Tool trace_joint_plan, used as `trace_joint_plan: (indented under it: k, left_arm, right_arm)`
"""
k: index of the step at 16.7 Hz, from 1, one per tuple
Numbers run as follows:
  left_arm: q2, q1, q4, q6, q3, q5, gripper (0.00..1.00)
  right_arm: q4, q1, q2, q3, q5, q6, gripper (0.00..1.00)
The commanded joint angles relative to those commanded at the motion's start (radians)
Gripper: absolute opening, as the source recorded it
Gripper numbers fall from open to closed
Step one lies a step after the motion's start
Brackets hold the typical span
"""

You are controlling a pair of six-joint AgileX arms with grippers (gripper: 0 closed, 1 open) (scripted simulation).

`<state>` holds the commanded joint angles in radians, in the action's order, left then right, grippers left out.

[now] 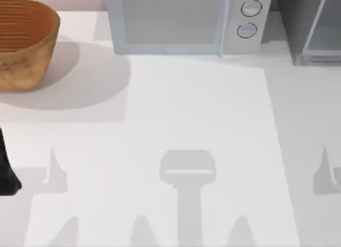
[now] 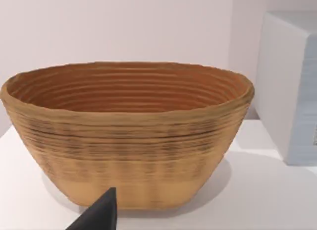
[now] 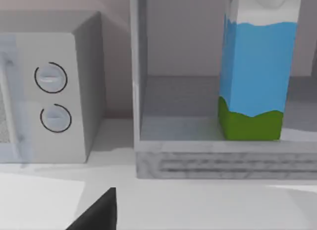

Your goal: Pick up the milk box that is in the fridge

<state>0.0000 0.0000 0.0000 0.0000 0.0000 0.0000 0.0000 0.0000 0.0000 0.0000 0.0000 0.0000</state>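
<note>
The milk box stands upright inside the fridge, on its floor near the open front. The microwave sits just beside the fridge; a wicker basket stands far left. Neither gripper's finger spread can be told.

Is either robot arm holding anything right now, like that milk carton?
Nothing is held. The milk box stands untouched inside the fridge, and the basket sits free on the table.
</note>
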Motion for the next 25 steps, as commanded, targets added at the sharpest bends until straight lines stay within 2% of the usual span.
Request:
trace_joint_plan:
  k: [4,7,11,20,25]
  left_arm:
    - [0.000,0.000,0.000,0.000,0.000,0.000,1.00]
    - [0.000,0.000,0.000,0.000,0.000,0.000,1.00]
    - [0.000,0.000,0.000,0.000,0.000,0.000,1.00]
    - [0.000,0.000,0.000,0.000,0.000,0.000,1.00]
    - [0.000,0.000,0.000,0.000,0.000,0.000,1.00]
  right_arm:
    - [0.031,-0.011,0.030,0.004,-0.012,0.001,1.00]
    - [0.156,-0.057,0.154,0.022,-0.053,0.004,1.00]
    - [0.442,-0.152,0.456,0.054,-0.140,0.009,1.00]
    - [1.180,-0.395,1.348,0.120,-0.377,0.019,1.00]
    - [1.489,-0.494,1.668,0.161,-0.475,0.019,1.00]
